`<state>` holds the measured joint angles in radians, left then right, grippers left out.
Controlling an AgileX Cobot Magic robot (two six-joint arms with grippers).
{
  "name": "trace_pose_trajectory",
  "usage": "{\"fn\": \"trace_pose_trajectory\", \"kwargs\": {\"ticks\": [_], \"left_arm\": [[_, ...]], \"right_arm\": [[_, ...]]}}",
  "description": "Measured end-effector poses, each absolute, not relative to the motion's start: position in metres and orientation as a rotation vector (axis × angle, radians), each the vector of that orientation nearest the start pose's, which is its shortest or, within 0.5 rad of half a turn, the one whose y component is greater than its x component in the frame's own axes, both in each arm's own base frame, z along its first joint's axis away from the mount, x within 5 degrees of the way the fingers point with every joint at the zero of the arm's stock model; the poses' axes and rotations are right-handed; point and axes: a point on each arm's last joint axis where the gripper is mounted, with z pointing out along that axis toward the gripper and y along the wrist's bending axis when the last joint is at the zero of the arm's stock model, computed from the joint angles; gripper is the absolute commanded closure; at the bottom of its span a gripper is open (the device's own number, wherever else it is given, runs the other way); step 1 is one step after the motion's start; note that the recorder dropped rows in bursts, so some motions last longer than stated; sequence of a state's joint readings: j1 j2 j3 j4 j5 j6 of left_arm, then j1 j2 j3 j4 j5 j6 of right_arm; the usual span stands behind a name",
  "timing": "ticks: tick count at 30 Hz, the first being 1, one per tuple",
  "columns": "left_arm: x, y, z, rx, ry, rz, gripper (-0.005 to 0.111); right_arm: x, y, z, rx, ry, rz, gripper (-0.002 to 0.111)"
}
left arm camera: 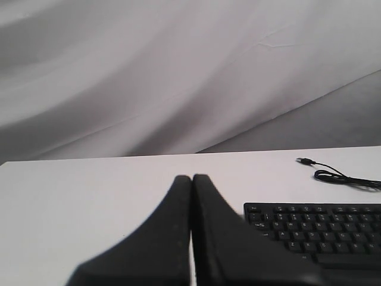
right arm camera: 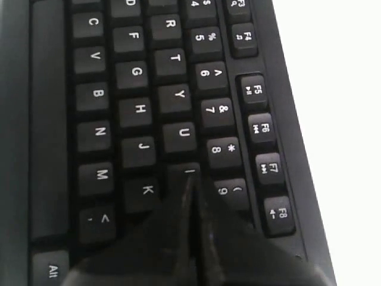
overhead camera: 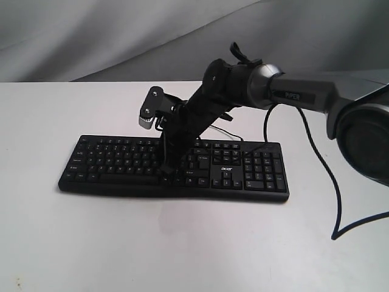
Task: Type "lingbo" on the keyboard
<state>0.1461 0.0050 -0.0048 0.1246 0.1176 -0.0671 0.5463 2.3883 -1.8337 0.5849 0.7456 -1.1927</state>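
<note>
Long flat black plastic full-size keyboard [overhead camera: 121, 164] lies mid-way on the white table [overhead camera: 182, 243], number pad to the right in the exterior view. The right gripper [overhead camera: 165, 169] is angled down onto it, fingers pinched together and empty. In the right wrist view its tip [right arm camera: 190, 182] sits at the I key [right arm camera: 189, 171]; whether it presses can't be told. The fingers hide the keys past K and 9. In the exterior view the arm blocks the middle keys and the legends are too small to read. The left gripper [left arm camera: 191, 179] is closed, empty and off the keyboard's corner. The thin black USB cable [left arm camera: 345, 177] is cut off at the frame edge.
</note>
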Motion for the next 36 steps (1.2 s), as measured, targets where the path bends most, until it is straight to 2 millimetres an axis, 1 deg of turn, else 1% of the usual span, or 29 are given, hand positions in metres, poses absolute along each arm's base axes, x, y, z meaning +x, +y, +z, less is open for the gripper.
{"fn": "trace_pose_trajectory", "kwargs": {"ticks": [9, 10, 12, 14, 15, 16, 17, 18, 19, 21, 22, 23, 24, 25, 26, 27, 28, 29, 33, 36], "left_arm": [[0.056, 0.01, 0.204, -0.083, 1.601, 0.169, 0.106], [0.056, 0.01, 0.204, -0.083, 1.601, 0.169, 0.106], [0.056, 0.01, 0.204, -0.083, 1.601, 0.169, 0.106], [0.056, 0.01, 0.204, -0.083, 1.601, 0.169, 0.106], [0.056, 0.01, 0.204, -0.083, 1.601, 0.169, 0.106], [0.056, 0.01, 0.204, -0.083, 1.601, 0.169, 0.106], [0.056, 0.01, 0.204, -0.083, 1.601, 0.169, 0.106], [0.056, 0.01, 0.204, -0.083, 1.601, 0.169, 0.106], [0.056, 0.01, 0.204, -0.083, 1.601, 0.169, 0.106], [0.056, 0.01, 0.204, -0.083, 1.601, 0.169, 0.106], [0.056, 0.01, 0.204, -0.083, 1.601, 0.169, 0.106], [0.056, 0.01, 0.204, -0.083, 1.601, 0.169, 0.106], [0.056, 0.01, 0.204, -0.083, 1.601, 0.169, 0.106], [0.056, 0.01, 0.204, -0.083, 1.601, 0.169, 0.106], [0.056, 0.01, 0.204, -0.083, 1.601, 0.169, 0.106], [0.056, 0.01, 0.204, -0.083, 1.601, 0.169, 0.106], [0.056, 0.01, 0.204, -0.083, 1.601, 0.169, 0.106], [0.056, 0.01, 0.204, -0.083, 1.601, 0.169, 0.106], [0.056, 0.01, 0.204, -0.083, 1.601, 0.169, 0.106], [0.056, 0.01, 0.204, -0.083, 1.601, 0.169, 0.106]], "right_arm": [[0.412, 0.289, 0.118, -1.663, 2.035, 0.451, 0.108], [0.412, 0.289, 0.12, -1.662, 2.032, 0.45, 0.108], [0.411, 0.288, 0.133, -1.66, 2.018, 0.452, 0.108], [0.404, 0.285, 0.174, -1.66, 1.971, 0.465, 0.108], [0.401, 0.284, 0.188, -1.656, 1.958, 0.471, 0.108], [0.395, 0.281, 0.213, -1.637, 1.939, 0.48, 0.108], [0.392, 0.28, 0.227, -1.621, 1.93, 0.485, 0.108], [0.384, 0.275, 0.253, -1.59, 1.908, 0.486, 0.108], [0.379, 0.272, 0.268, -1.569, 1.896, 0.484, 0.108], [0.348, 0.253, 0.326, -1.494, 1.817, 0.45, 0.108], [0.339, 0.246, 0.339, -1.465, 1.791, 0.433, 0.108], [0.32, 0.233, 0.361, -1.397, 1.755, 0.407, 0.108], [0.309, 0.224, 0.371, -1.352, 1.735, 0.39, 0.108], [0.289, 0.209, 0.386, -1.251, 1.705, 0.364, 0.108], [0.278, 0.2, 0.392, -1.19, 1.691, 0.352, 0.108], [0.257, 0.183, 0.398, -1.088, 1.666, 0.334, 0.108], [0.247, 0.175, 0.4, -1.043, 1.655, 0.329, 0.108], [0.23, 0.162, 0.4, -0.992, 1.642, 0.323, 0.108], [0.198, 0.142, 0.401, -0.965, 1.612, 0.323, 0.108], [0.179, 0.13, 0.414, -0.937, 1.545, 0.3, 0.108]]}}
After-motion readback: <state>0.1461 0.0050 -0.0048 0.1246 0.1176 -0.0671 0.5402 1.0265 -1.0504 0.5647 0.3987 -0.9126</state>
